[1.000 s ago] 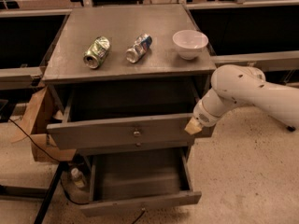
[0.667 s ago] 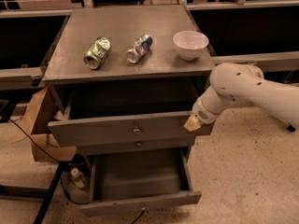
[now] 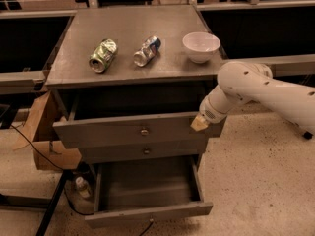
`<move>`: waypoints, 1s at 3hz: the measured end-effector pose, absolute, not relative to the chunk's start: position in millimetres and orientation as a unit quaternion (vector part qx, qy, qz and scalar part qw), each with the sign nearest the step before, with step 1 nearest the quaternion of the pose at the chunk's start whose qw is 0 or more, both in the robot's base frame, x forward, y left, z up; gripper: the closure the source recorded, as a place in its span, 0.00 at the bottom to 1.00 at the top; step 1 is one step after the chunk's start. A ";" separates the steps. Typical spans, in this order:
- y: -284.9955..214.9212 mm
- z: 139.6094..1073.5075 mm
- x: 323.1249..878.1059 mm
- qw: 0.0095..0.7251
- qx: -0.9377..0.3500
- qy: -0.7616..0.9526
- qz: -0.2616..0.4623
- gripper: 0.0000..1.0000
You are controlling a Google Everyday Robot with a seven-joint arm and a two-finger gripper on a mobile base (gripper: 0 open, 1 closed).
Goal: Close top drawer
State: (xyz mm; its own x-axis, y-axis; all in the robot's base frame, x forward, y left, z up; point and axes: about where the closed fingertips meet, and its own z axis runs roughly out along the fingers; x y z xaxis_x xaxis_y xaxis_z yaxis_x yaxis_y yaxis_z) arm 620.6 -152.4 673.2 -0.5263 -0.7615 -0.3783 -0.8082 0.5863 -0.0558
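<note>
Centre of the frame, the grey cabinet (image 3: 74,75), and the top drawer (image 3: 113,131) is out. Its long flat front stands forward of the cabinet body, with a dark gap showing behind it under the top. The small metal knob (image 3: 144,131) sits in the middle of that front.

In from the right edge comes the white arm (image 3: 266,90), angled down and to the left. The gripper (image 3: 199,123) is right at the right-hand end of the top drawer's front, its tan tip against the face. It is shut.

Just beneath, the middle drawer (image 3: 172,149) lies further back than the top one, its own knob (image 3: 146,151) directly below the first. Lower centre, the lowest drawer (image 3: 147,213) is pulled far out, and its inside shows bare.

On the cabinet's top, upper centre: a crushed green can (image 3: 103,55) on its side, a crushed silver and blue can (image 3: 147,50) just to the right of it, and a white bowl (image 3: 201,46) upright near the right edge.

At left, a cardboard box (image 3: 44,136) leans by the cabinet. A small bottle (image 3: 81,187) stands on the speckled floor (image 3: 256,181) near the lowest drawer's left corner.
</note>
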 end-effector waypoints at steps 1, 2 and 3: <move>-152.4 673.2 620.7 0.185 -0.450 0.871 0.063 1.00; -146.8 677.5 634.6 0.209 -0.458 0.862 0.061 1.00; -142.3 683.0 647.7 0.235 -0.469 0.850 0.057 1.00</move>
